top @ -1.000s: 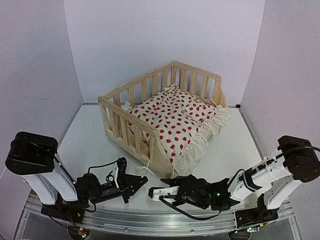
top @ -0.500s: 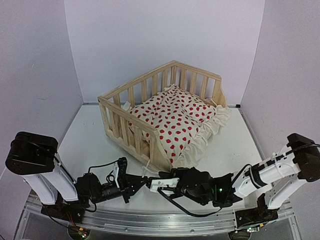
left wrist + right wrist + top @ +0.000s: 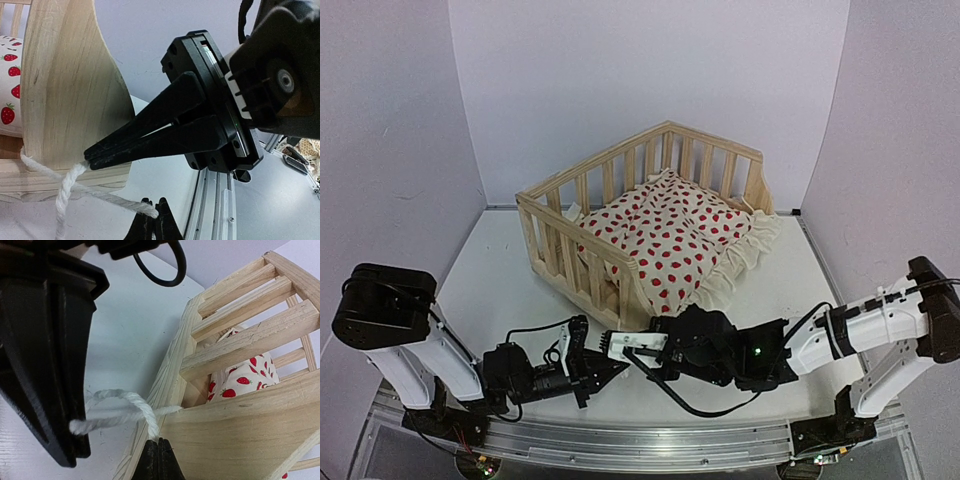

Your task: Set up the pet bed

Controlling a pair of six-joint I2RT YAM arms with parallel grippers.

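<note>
The pet bed, a pine frame with slatted rails, stands mid-table with its strawberry-dotted ruffled cushion inside, the ruffle spilling over the open front. Both grippers meet at its near front corner post. A white tie string runs from that post. My left gripper is shut on one strand's end, well above the table. My right gripper is shut on the other strand, right against the corner wood. In the top view the left gripper and right gripper nearly touch.
An aluminium rail runs along the table's near edge, close behind both grippers. Pale walls enclose the table on three sides. A black cable loop hangs above the left gripper's body.
My right gripper has swung left to the bed's front corner and shut on a string strand. The left gripper has shifted slightly right, still shut on its strand.
</note>
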